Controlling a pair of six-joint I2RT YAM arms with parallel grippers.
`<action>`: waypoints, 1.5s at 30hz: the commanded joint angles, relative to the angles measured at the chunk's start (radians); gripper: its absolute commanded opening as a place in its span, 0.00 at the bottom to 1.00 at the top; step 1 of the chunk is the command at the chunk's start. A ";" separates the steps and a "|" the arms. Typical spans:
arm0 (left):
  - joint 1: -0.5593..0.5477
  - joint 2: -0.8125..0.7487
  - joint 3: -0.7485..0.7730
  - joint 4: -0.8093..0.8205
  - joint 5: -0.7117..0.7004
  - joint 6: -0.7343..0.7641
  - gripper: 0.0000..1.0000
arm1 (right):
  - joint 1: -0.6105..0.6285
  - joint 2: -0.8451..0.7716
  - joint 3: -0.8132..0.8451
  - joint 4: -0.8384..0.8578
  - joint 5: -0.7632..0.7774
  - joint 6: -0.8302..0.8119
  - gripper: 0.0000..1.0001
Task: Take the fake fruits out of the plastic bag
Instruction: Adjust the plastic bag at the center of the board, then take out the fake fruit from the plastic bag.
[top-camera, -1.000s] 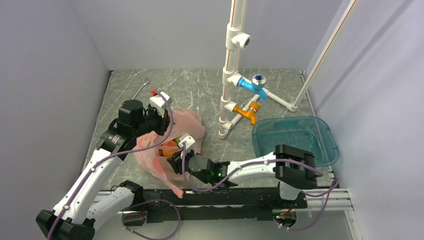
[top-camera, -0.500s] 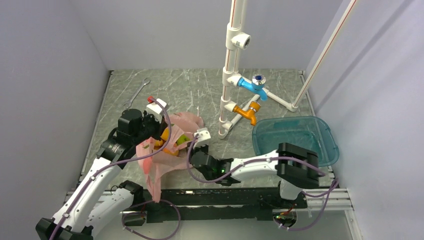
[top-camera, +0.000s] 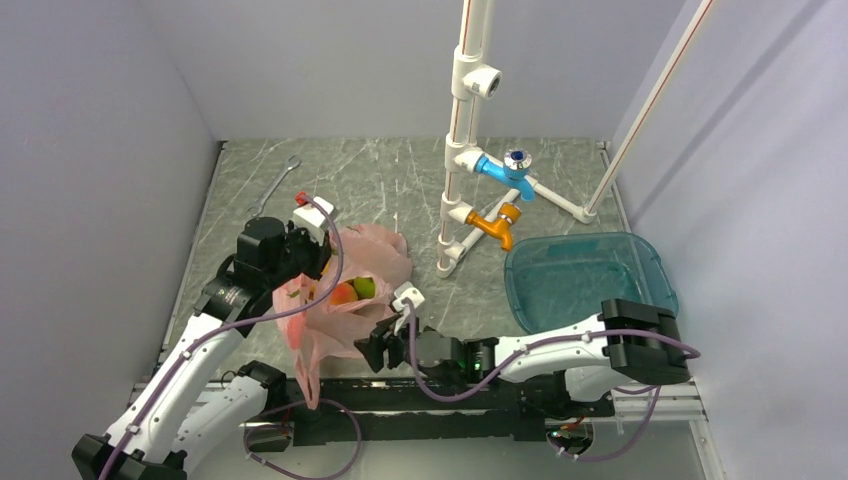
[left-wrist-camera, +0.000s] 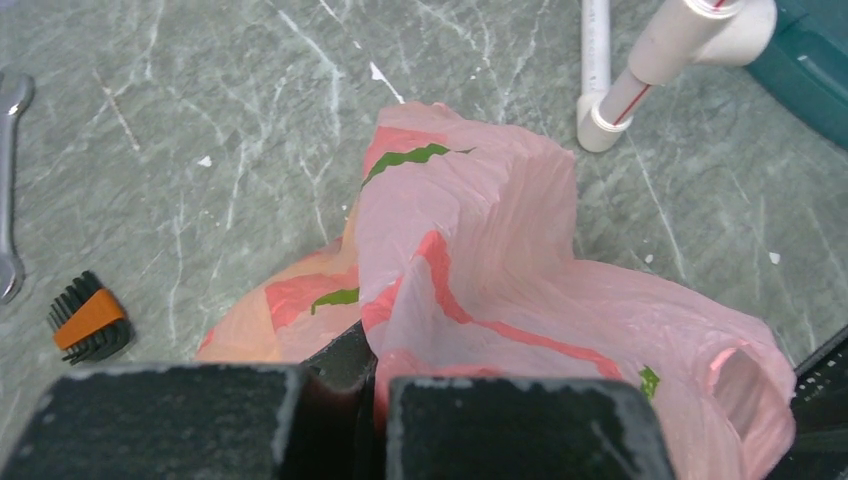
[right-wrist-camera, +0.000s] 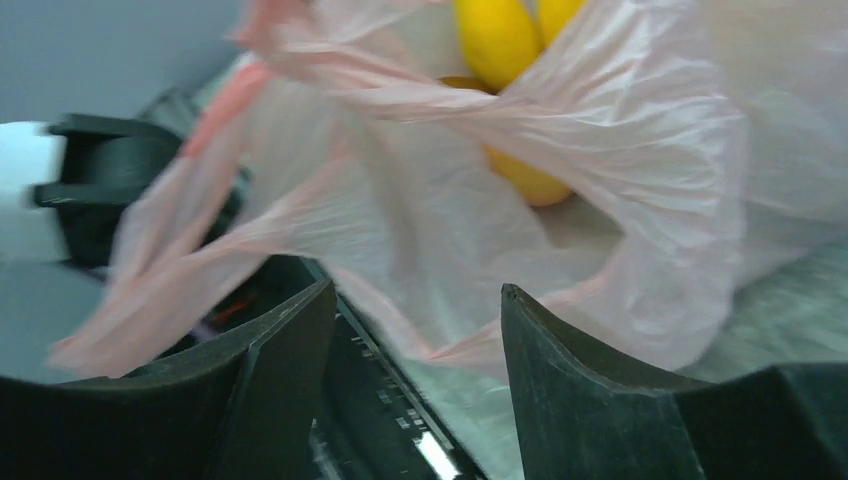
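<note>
The pink plastic bag (top-camera: 375, 248) sits left of centre, and my left gripper (top-camera: 316, 262) is shut on its upper edge, holding it up. In the left wrist view the film (left-wrist-camera: 480, 230) is pinched between the shut jaws of that gripper (left-wrist-camera: 375, 385). Through the bag's mouth show an orange-pink fruit (top-camera: 343, 293) and a green fruit (top-camera: 364, 287). My right gripper (top-camera: 376, 348) is low at the near edge beside the bag, open and holding nothing. In its wrist view the gripper (right-wrist-camera: 418, 295) faces the bag (right-wrist-camera: 620, 180), with yellow fruits (right-wrist-camera: 497, 35) inside.
A teal see-through tub (top-camera: 640, 262) stands at the right. A white pipe stand with blue and orange taps (top-camera: 460, 200) rises behind the bag. A wrench (top-camera: 275, 185) lies at the back left, with a small black-and-orange brush (left-wrist-camera: 90, 320) nearby. A black rail (top-camera: 440, 400) runs along the near edge.
My left gripper lowered the bag's edge, opening its mouth and showing fruits. My right gripper left the bag's side, drew back to the near edge and opened wider.
</note>
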 joint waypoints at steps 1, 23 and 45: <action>0.002 0.005 0.014 0.043 0.101 0.005 0.00 | 0.002 -0.037 -0.065 0.297 -0.215 0.027 0.65; -0.014 -0.014 -0.005 0.058 0.128 0.016 0.00 | -0.154 0.428 0.385 0.104 -0.085 -0.185 0.48; -0.016 0.012 0.003 0.050 0.061 0.016 0.00 | -0.186 0.476 0.387 0.201 0.010 -0.344 0.69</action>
